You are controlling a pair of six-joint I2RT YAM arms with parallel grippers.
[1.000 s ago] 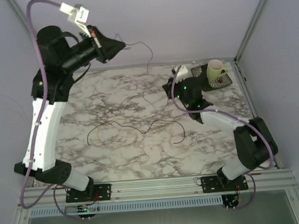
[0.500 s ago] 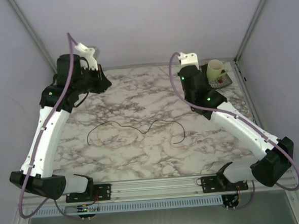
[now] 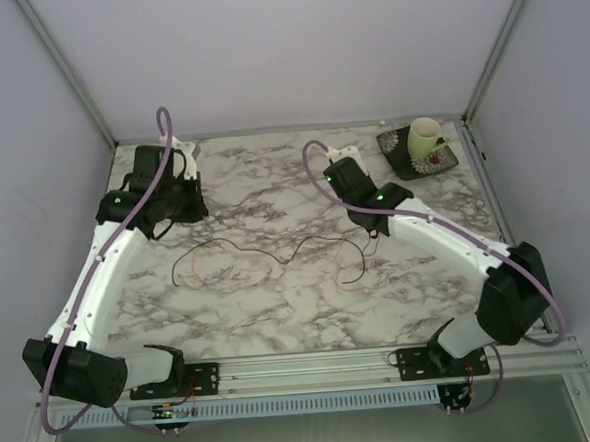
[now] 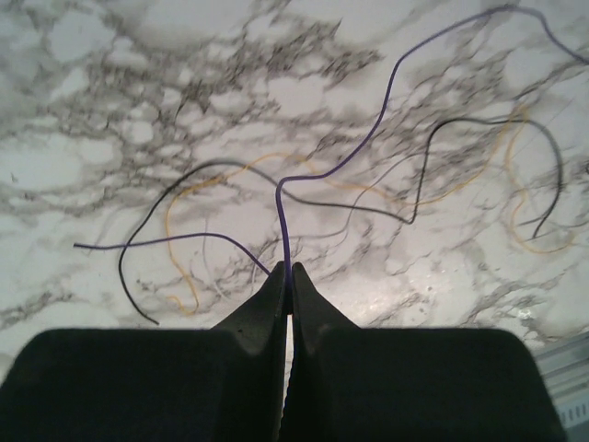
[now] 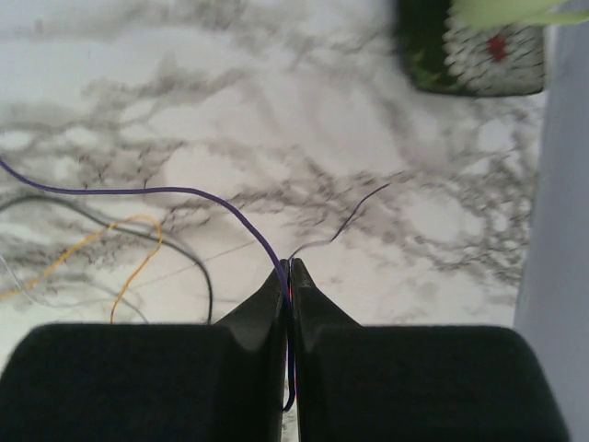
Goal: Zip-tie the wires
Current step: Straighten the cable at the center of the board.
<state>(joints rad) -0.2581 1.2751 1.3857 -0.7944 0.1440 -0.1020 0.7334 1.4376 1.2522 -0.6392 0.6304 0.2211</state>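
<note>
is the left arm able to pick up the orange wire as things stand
Probably not yet: the left gripper is shut on the purple wire; the orange wire lies exposed just ahead.

Marbled table (image 3: 281,317), thin loose wires (image 3: 226,243), dark saucer (image 3: 395,156)

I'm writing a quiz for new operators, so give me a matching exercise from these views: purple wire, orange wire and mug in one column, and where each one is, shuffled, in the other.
Things:
1. purple wire
2. orange wire
3. mug

Places:
A. standing on the dark plate in the far right corner
B. pinched in the fingers of both the left gripper and the right gripper
C. lying loose on the marble table

Pairs: 1-B, 2-C, 3-A.
</note>
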